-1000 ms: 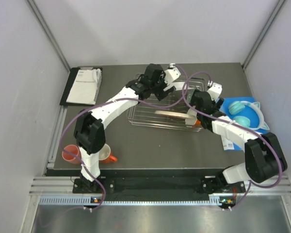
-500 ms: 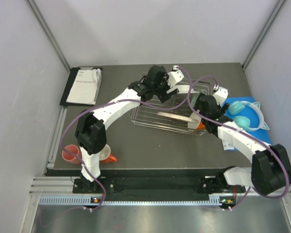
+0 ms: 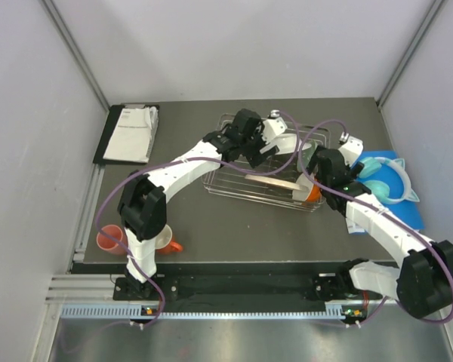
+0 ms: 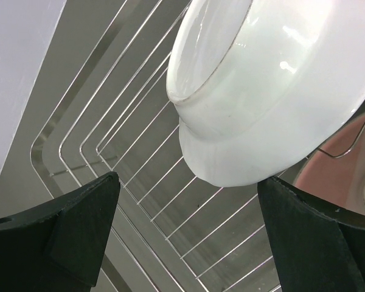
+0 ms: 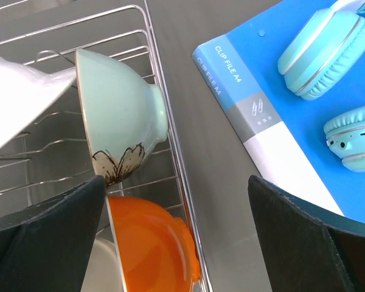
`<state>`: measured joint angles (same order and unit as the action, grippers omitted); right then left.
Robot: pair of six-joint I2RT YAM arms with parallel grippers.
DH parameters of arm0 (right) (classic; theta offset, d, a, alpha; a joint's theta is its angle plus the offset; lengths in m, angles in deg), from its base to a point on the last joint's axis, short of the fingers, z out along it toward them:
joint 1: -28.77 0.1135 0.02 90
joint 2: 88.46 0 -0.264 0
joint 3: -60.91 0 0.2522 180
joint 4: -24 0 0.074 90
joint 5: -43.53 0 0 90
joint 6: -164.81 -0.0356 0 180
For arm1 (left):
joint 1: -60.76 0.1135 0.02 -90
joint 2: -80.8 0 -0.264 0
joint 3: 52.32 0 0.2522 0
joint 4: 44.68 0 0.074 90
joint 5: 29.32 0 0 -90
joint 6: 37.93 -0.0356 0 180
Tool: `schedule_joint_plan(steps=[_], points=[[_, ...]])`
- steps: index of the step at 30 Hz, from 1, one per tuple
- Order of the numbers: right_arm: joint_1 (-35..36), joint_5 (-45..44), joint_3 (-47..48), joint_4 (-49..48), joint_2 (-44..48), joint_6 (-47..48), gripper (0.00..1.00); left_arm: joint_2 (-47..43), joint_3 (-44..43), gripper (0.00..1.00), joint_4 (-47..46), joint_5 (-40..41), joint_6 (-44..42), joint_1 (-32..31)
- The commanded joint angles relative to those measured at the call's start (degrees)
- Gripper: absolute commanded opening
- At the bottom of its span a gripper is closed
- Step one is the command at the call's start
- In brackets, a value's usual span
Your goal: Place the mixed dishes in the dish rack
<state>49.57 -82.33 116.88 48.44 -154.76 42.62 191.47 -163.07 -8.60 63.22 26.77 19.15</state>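
Note:
The dish rack (image 3: pixel 234 175) stands at the table's middle back. In it a white bowl (image 4: pixel 274 91) stands on edge, and beside it a mint green bowl (image 5: pixel 118 115) with a flower motif. Below that is an orange dish (image 5: pixel 149 243), and a pink-and-cream plate (image 3: pixel 272 179) leans across the wires. My left gripper (image 4: pixel 191 237) hangs open over the rack's wires (image 4: pixel 140 152), just short of the white bowl. Open and holding nothing, my right gripper (image 5: pixel 179 237) straddles the rack's right rim (image 5: pixel 170 140). A salmon pink cup (image 3: pixel 109 240) and an orange mug (image 3: pixel 166 240) stand by the left arm's base.
A blue clip file (image 5: pixel 274 103) with teal headphones (image 5: pixel 319 48) on it lies right of the rack. A black tray with white papers (image 3: pixel 128 134) sits at the back left. Grey walls close in on both sides.
The right arm has drawn back to the right, its gripper now at the rack's right rim. The left gripper has shifted slightly right over the rack. Both stay open.

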Motion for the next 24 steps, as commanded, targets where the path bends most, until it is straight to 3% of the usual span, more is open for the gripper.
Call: schedule_joint_plan(steps=[1,11,24], points=[[-0.93,1.66,2.79,-0.83,3.01,-0.78,1.00,-1.34,-0.39,0.99,-2.73,1.67,0.43,-0.23],[-0.93,7.20,1.55,-3.73,25.85,0.28,1.00,-2.48,2.15,0.99,-0.53,0.27,1.48,-2.60],[-0.93,10.19,5.60,-0.83,19.55,11.00,1.00,-0.99,-1.27,0.99,-1.41,1.24,0.25,-3.04]])
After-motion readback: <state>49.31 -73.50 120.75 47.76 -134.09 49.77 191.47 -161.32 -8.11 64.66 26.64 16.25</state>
